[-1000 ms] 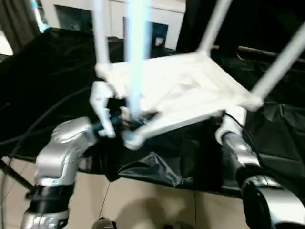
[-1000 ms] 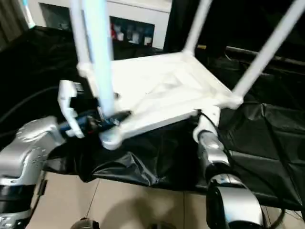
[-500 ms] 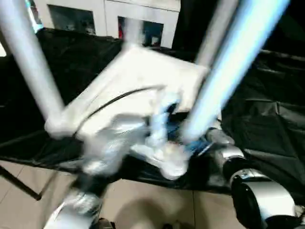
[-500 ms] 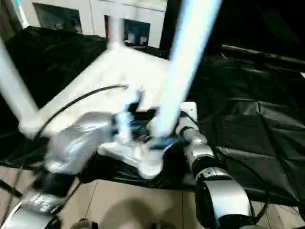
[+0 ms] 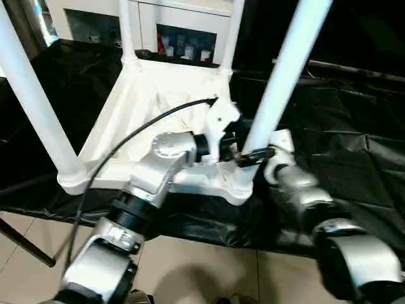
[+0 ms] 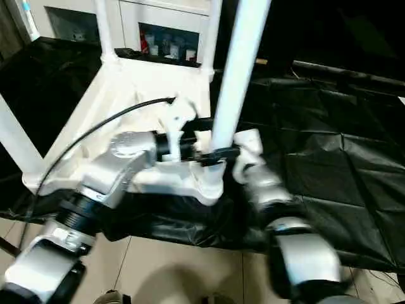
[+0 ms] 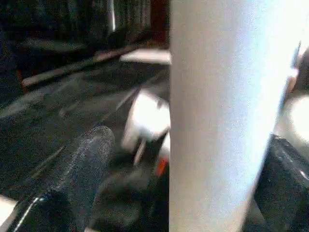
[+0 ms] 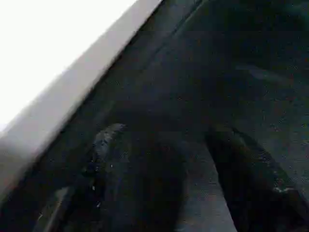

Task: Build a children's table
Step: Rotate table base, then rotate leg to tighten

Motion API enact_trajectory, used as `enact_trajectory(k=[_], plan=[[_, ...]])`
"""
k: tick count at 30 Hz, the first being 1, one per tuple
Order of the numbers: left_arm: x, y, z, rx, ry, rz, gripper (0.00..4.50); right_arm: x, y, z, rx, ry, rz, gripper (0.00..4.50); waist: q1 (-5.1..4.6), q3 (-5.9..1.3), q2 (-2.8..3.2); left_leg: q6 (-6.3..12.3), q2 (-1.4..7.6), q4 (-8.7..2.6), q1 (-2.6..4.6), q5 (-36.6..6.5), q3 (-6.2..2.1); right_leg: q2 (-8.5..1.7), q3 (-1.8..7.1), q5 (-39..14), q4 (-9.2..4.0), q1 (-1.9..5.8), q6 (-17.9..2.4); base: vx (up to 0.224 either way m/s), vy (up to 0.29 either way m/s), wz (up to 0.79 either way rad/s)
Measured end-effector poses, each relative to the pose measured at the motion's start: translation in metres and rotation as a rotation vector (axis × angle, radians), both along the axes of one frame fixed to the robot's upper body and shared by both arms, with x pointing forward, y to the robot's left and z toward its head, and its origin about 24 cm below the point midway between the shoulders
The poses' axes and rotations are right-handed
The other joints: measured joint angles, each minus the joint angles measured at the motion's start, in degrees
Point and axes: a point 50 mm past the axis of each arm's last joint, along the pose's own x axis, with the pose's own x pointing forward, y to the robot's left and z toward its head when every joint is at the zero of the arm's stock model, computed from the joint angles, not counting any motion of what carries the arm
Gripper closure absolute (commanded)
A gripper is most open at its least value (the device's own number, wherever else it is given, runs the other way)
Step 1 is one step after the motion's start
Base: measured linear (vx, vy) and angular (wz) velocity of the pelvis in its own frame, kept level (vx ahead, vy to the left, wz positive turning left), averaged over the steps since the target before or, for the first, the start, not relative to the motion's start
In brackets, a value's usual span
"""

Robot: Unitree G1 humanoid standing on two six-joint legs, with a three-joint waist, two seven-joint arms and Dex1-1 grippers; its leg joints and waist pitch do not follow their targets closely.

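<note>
While it lies upside down on a black-draped surface point(image 5: 354, 145), the children's table point(image 5: 152, 101) shows its white ribbed underside, with four long white tube legs rising from round sockets at the corners. The tabletop sits at the near edge of the black cover, its near rim still over the cover. Two legs stand at the far corners in front of a white glass-door cabinet point(image 5: 183, 25); the near left leg point(image 5: 31, 107) and the near right leg point(image 5: 278, 82) climb out of the top of the head views.

The left arm reaches across the tabletop from the lower left, its silver forearm angled toward the near right corner, a black cable point(image 5: 126, 139) looping over it. The left gripper point(image 5: 250, 154) sits at the base of the near right leg, black fingers spread wide to either side of the tube — the wrist view shows one finger point(image 7: 77, 164) beside the white leg and the other at its far side, though whether they press on it cannot be told.

The right arm comes in from the lower right, forearm bent toward the same corner. The right gripper point(image 8: 164, 169) has its two dark fingers parted, empty space between them, just below the tabletop's white edge point(image 8: 63, 96) and over the black cover.
</note>
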Motion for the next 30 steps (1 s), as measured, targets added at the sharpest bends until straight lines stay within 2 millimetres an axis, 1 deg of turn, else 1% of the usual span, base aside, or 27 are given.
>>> enact_trajectory(k=[2,5,6,8,10,11,12,14,15,16,17,18,19,21,22,23,24,25,28,30], plan=[[0.003,0.008,-0.006,0.044,0.003,0.017,0.05,0.0,-0.013,0.004,-0.017,-0.012,0.004,1.57,-0.15,0.0,0.0,0.0,0.02,0.0,0.02,0.0,0.0,0.03,-0.02,0.0,0.0,0.0,-0.01,0.0,0.0,0.0],[0.005,0.023,-0.023,0.146,0.029,0.001,0.05,-0.006,-0.03,0.007,-0.038,-0.03,0.083,1.57,-0.13,0.0,0.0,0.0,0.03,-0.04,0.02,0.0,-0.01,0.04,-0.02,0.0,0.0,-0.02,0.0,0.0,0.0,0.0],[0.005,0.028,-0.031,0.188,0.045,-0.014,0.33,-0.009,-0.036,0.007,-0.046,-0.026,0.116,1.57,-0.1,0.0,0.0,0.0,0.03,-0.04,0.02,0.0,-0.01,0.04,-0.02,0.0,-0.03,-0.01,0.0,0.0,0.0,0.0],[0.004,0.036,-0.042,0.252,0.074,-0.028,0.41,-0.012,-0.042,0.01,-0.064,-0.028,0.17,1.57,-0.14,0.03,0.04,0.0,0.02,-0.03,0.0,0.0,0.0,0.03,-0.01,0.0,-0.06,-0.02,-0.01,0.0,0.0,0.0],[0.006,0.044,-0.051,0.325,0.095,-0.047,0.67,-0.02,-0.051,0.014,-0.092,-0.029,0.27,1.57,0.07,0.08,0.13,0.0,0.02,-0.03,-0.03,0.0,0.0,0.03,-0.03,0.0,-0.13,0.0,-0.01,0.0,0.0,0.0],[0.007,0.048,-0.054,0.367,0.1,-0.048,0.78,-0.022,-0.053,0.017,-0.101,-0.028,0.307,1.57,0.15,0.09,0.21,0.01,0.03,-0.03,-0.02,0.0,-0.01,0.03,-0.03,0.01,-0.2,0.04,-0.02,0.0,0.0,0.0],[0.009,0.056,-0.058,0.416,0.114,-0.047,0.84,-0.024,-0.056,0.021,-0.118,-0.032,0.36,1.57,0.17,0.15,0.44,0.01,0.01,-0.02,-0.02,-0.01,0.01,0.0,-0.01,0.01,-0.21,0.04,-0.02,0.0,0.0,0.0],[0.01,0.06,-0.061,0.45,0.122,-0.048,0.86,-0.028,-0.06,0.025,-0.134,-0.032,0.412,1.57,0.31,0.11,0.78,0.02,0.01,-0.01,-0.03,-0.01,0.02,-0.02,0.01,0.01,-0.3,0.09,-0.03,0.0,0.0,0.0],[0.01,0.062,-0.062,0.458,0.129,-0.05,1.03,-0.029,-0.06,0.026,-0.132,-0.032,0.428,1.57,0.33,0.08,0.93,0.02,0.0,-0.01,-0.03,-0.01,0.02,-0.02,0.01,0.01,-0.31,0.09,-0.03,0.0,0.0,0.0],[0.011,0.059,-0.061,0.469,0.128,-0.063,1.29,-0.032,-0.062,0.027,-0.138,-0.024,0.452,1.57,0.44,0.12,1.06,0.02,0.01,-0.01,-0.06,-0.01,0.02,-0.01,-0.01,0.01,-0.34,0.08,-0.03,0.0,0.0,0.0],[0.012,0.059,-0.061,0.478,0.129,-0.068,1.31,-0.033,-0.062,0.027,-0.136,-0.019,0.468,1.57,0.49,0.08,1.29,0.02,0.01,-0.02,-0.06,-0.01,0.02,-0.01,-0.01,0.01,-0.36,0.08,-0.04,0.0,0.0,0.0],[0.014,0.058,-0.06,0.501,0.139,-0.09,1.31,-0.039,-0.065,0.031,-0.141,-0.015,0.517,1.57,0.8,0.11,1.67,0.03,0.01,-0.01,-0.1,-0.01,0.02,0.0,-0.04,0.02,-0.45,0.11,-0.04,0.0,0.0,0.0],[0.015,0.061,-0.06,0.517,0.15,-0.093,1.33,-0.043,-0.066,0.033,-0.14,-0.01,0.549,1.57,0.96,0.05,1.97,0.03,0.01,-0.06,-0.09,-0.01,0.02,0.0,-0.03,0.04,-0.55,0.14,-0.07,0.0,0.0,0.0],[0.017,0.07,-0.059,0.541,0.172,-0.09,1.58,-0.05,-0.071,0.037,-0.136,0.009,0.591,1.57,1.1,0.02,2.52,0.05,0.01,-0.06,-0.07,-0.01,0.03,0.0,-0.02,0.04,-0.58,0.15,-0.07,0.0,0.0,0.0],[0.018,0.07,-0.059,0.545,0.177,-0.092,1.71,-0.053,-0.072,0.038,-0.132,0.016,0.601,1.57,1.18,0.03,2.55,0.06,0.0,-0.07,-0.08,-0.01,0.04,0.0,-0.02,0.04,-0.58,0.14,-0.07,0.0,0.0,0.0],[0.018,0.072,-0.059,0.548,0.184,-0.092,1.76,-0.055,-0.072,0.039,-0.121,0.021,0.618,1.57,1.11,0.04,2.54,0.06,0.02,-0.1,-0.06,-0.01,0.04,0.04,-0.03,0.04,-0.6,0.14,-0.07,0.0,0.0,0.0],[0.019,0.069,-0.059,0.547,0.192,-0.104,1.75,-0.061,-0.073,0.041,-0.109,0.037,0.65,1.57,1.3,0.06,2.51,0.06,0.03,-0.12,-0.1,-0.01,0.03,0.04,-0.07,0.04,-0.63,0.14,-0.07,0.0,0.0,0.0],[0.019,0.07,-0.058,0.549,0.197,-0.106,1.79,-0.062,-0.072,0.043,-0.1,0.042,0.673,1.57,1.36,0.05,2.52,0.06,0.04,-0.12,-0.08,-0.01,0.03,0.04,-0.06,0.04,-0.65,0.15,-0.07,0.0,0.0,0.0],[0.021,0.072,-0.058,0.549,0.221,-0.109,2.19,-0.07,-0.069,0.045,-0.089,0.077,0.748,1.57,1.36,0.05,2.49,0.06,0.03,-0.07,-0.07,-0.01,0.04,0.02,-0.05,0.04,-0.66,0.17,-0.08,0.0,0.0,0.0],[0.021,0.074,-0.059,0.542,0.242,-0.113,2.2,-0.074,-0.068,0.044,-0.083,0.101,0.773,1.57,1.42,0.06,2.48,0.07,0.02,-0.08,-0.08,-0.01,0.05,-0.01,-0.05,0.05,-0.69,0.18,-0.08,0.0,0.0,0.0]])
